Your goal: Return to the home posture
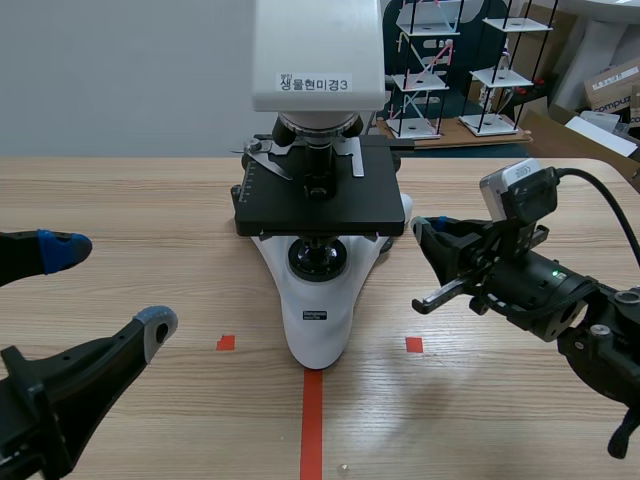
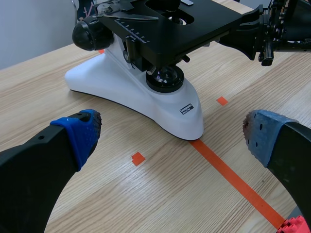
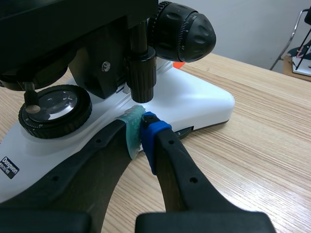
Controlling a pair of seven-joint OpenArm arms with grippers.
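Left arm (image 1: 60, 390): jaws apart, empty, short of microscope (image 1: 320, 300) | Right arm (image 1: 540, 290): jaws together, empty, tips just beside microscope base | Judgement: nothing gripped, so withdrawal looks unobstructed.

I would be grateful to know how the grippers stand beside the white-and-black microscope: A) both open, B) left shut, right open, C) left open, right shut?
C: the left gripper has its pads wide apart, while the right gripper has its pads pressed together on nothing, beside the white-and-black microscope.
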